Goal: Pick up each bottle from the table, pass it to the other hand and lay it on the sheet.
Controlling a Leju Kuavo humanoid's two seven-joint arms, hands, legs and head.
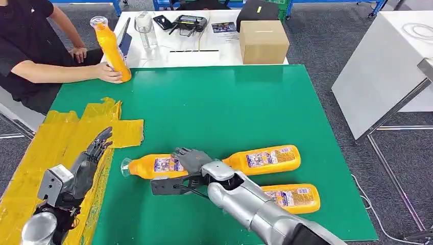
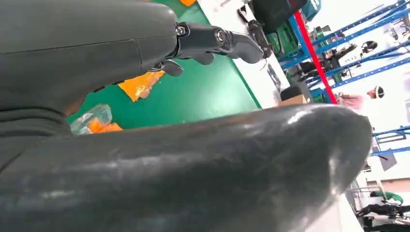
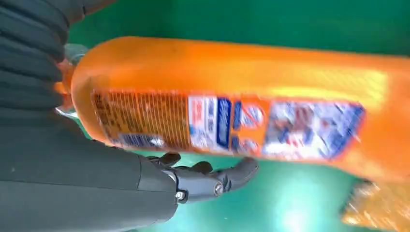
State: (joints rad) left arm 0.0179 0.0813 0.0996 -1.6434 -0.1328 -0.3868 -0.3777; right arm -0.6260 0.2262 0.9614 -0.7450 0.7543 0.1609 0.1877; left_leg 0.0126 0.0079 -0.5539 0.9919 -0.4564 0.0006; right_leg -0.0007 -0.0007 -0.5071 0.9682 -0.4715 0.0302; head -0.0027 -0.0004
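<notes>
The right hand [image 1: 191, 159] lies over the leftmost bottle [image 1: 153, 166], which lies flat on the green table [image 1: 230, 107] near the yellow sheet [image 1: 61, 143]; a closed grasp cannot be confirmed; the left hand [image 1: 89, 158] is released, fingers extended. The bottle appears rigid, smooth, possibly slippery; grasp mid-body at the label. The right fingers are partly hidden.

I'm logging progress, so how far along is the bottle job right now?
Nothing looks done: the yellow sheet carries no bottle. In hand: the right robot hand is on the leftmost lying bottle, which is on the green table. The left robot hand waits open over the sheet. Left: two more lying bottles, plus one a person holds upright.
</notes>
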